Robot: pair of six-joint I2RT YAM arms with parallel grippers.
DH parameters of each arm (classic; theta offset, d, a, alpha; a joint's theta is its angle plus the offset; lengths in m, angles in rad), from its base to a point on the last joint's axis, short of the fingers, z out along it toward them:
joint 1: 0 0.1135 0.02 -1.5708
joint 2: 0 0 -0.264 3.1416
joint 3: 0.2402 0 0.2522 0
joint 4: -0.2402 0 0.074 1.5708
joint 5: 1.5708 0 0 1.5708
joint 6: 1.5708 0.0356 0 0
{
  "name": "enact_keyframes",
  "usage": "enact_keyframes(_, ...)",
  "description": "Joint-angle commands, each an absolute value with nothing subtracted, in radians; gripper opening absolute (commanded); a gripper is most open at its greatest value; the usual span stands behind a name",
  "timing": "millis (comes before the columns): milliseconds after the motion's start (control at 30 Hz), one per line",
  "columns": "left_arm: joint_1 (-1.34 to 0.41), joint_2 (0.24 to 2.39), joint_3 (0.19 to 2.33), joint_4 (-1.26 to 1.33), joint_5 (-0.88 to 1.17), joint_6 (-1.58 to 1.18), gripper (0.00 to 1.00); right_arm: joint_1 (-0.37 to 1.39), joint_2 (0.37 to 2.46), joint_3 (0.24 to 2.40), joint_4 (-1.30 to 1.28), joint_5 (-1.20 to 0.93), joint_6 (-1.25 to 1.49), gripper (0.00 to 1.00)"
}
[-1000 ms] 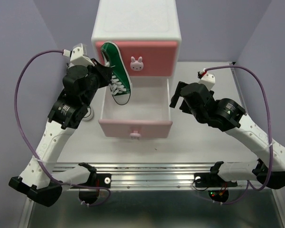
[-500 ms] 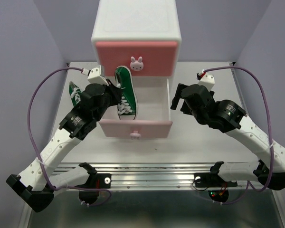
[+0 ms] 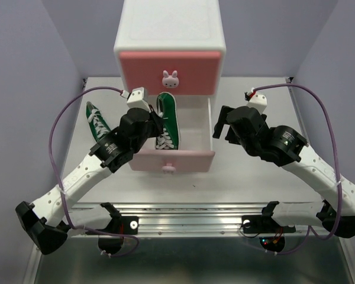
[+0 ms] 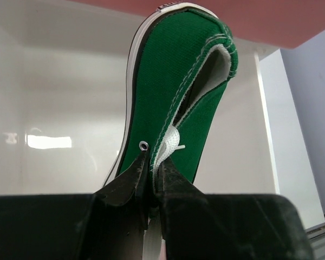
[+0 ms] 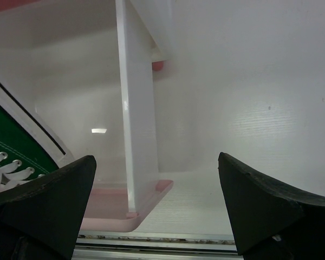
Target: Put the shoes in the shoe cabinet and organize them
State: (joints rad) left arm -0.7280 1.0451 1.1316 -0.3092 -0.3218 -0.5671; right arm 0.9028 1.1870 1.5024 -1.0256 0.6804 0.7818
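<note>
Green shoe (image 3: 168, 118) has swung right, over the lower drawer (image 3: 189, 158).
Left gripper (image 4: 151, 172) pinches its light, floppy canvas edge by the laces; right gripper (image 5: 157, 162) is spread wide and empty.

green shoe (image 5: 8, 132) cut off by left edge, r wrist view.

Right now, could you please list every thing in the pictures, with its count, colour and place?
shoe cabinet: one, white, far middle of the table.
upper drawer: one, darker pink front, shut.
lower drawer: one, paler pink front, open.
held shoe: one, green, over the lower drawer.
loose shoe: one, green, on the table left of the cabinet.
left fingers: two, black, shut on the held shoe.
right fingers: two, black, open, beside the lower drawer's right side.
</note>
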Motion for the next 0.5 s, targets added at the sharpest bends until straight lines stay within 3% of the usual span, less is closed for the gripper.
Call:
enact_keyframes(0, -0.785, 1.086, 1.163, -0.206, -0.382, -0.594, 0.0, 0.897, 1.152, 1.5, -1.012, 0.703, 0.776, 1.0)
enact_keyframes(467, -0.836, 1.205, 1.183, -0.207, -0.413, -0.62, 0.0, 0.897, 1.127, 1.463, -1.006, 0.735, 0.772, 1.0)
